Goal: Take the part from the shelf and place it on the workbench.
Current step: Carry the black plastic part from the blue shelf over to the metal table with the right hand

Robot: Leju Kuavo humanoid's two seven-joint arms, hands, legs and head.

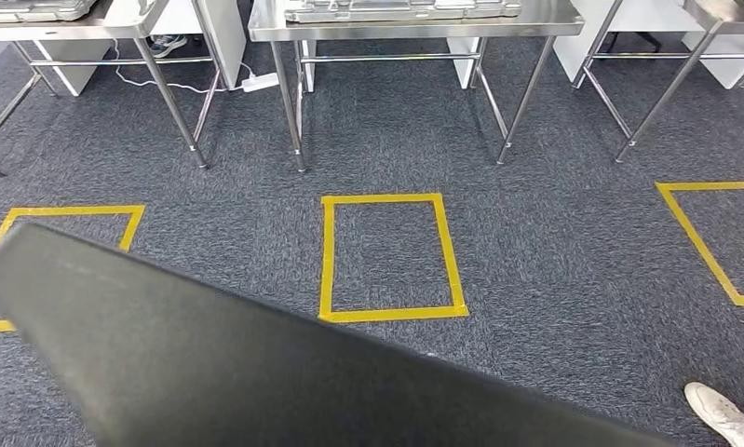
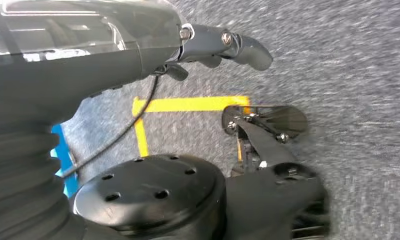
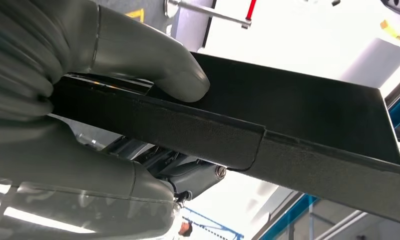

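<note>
- Head view: you're in the carry step. The part [image 1: 256,372], a flat black panel, fills the lower left of the frame and slants down toward the bottom right. It's off the shelf and not yet on a workbench.
- The steel workbench [image 1: 414,23] sits at top centre, with more tables to either side of it. A yellow tape square [image 1: 391,256] marks the grey carpet [image 1: 554,242] at mid-frame, likely your stopping spot. My read: walk up to it, then lift the panel over the bench edge.
- A person's white shoe [image 1: 722,414] is at the bottom right, so mind it as you go.
- Left wrist view: your left hand [image 2: 208,47] sits along the upper edge, fingers stretched out and open, holding nothing that I can see. Yellow tape shows on the carpet below it.
- Right wrist view: your right hand [image 3: 87,100] is grasping the panel's edge, thumb [image 3: 152,62] pressed on the flat face at upper left. Keep that grip firm, because the panel looks wide and could tip.
</note>
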